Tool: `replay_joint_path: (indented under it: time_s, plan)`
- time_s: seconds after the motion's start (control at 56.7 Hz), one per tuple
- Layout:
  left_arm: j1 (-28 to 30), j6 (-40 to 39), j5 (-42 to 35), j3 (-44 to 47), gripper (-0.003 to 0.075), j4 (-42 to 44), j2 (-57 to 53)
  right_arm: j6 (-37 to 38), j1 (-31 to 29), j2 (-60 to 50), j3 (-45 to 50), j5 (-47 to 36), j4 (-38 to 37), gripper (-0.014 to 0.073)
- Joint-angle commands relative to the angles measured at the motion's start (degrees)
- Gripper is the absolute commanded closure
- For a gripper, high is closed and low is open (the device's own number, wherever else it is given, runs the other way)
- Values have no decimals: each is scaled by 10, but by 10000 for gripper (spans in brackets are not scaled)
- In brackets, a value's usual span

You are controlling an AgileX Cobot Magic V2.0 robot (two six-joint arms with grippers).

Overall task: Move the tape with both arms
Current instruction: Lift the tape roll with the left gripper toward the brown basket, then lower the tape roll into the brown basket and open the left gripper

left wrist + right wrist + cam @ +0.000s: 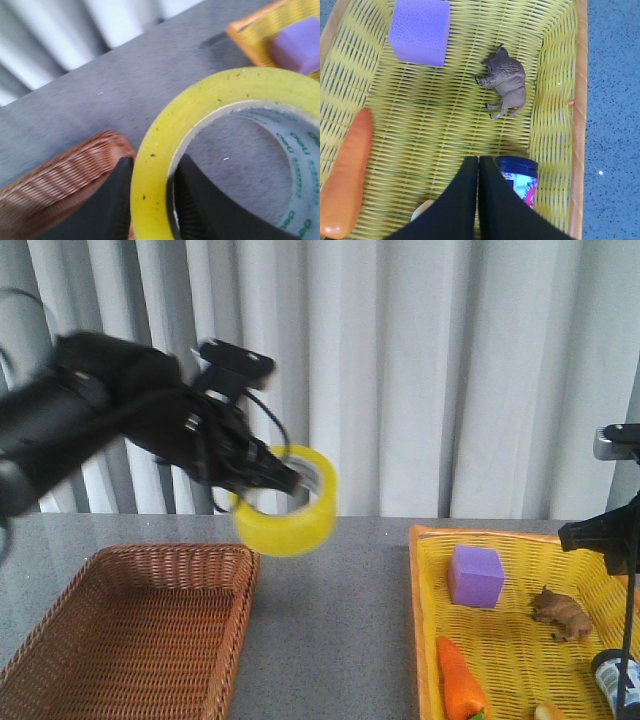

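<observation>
Tape (pixel 286 511): one roll, left end effector (pixel 292 480)

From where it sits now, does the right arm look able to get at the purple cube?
Probably yes: the right gripper, fingers closed, hangs over the yellow basket, and the purple cube lies uncovered with nothing above it. It would need to open first.

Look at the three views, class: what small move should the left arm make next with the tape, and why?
Probably carry the tape a little leftward and down toward the brown wicker basket. The left gripper is shut on the roll's wall and holds it in the air beside the basket's right edge, not yet over it. The right gripper is shut, empty, over the yellow basket.
</observation>
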Motion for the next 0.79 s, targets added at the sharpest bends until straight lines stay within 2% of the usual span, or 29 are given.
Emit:
replay_joint_path:
  time_s: [0.0, 0.176, 0.3, 0.529, 0.776]
  plan:
    - [32, -4, -31, 3, 726, 9, -70, -6, -4, -25, -14, -26, -2, 601]
    - [103, -11, -53, 74, 726, 8, -105, -6, -4, -25, -14, -26, -2, 601]
    - [143, -52, -74, 143, 726, 3, -106, -6, -4, -25, -14, -26, -2, 601]
    - [148, -47, -179, 273, 726, 24, -97, -6, -4, -25, -14, -25, -2, 601]
    - [148, -47, -156, 299, 726, 23, -37, -6, -4, -25, -14, -25, -2, 601]
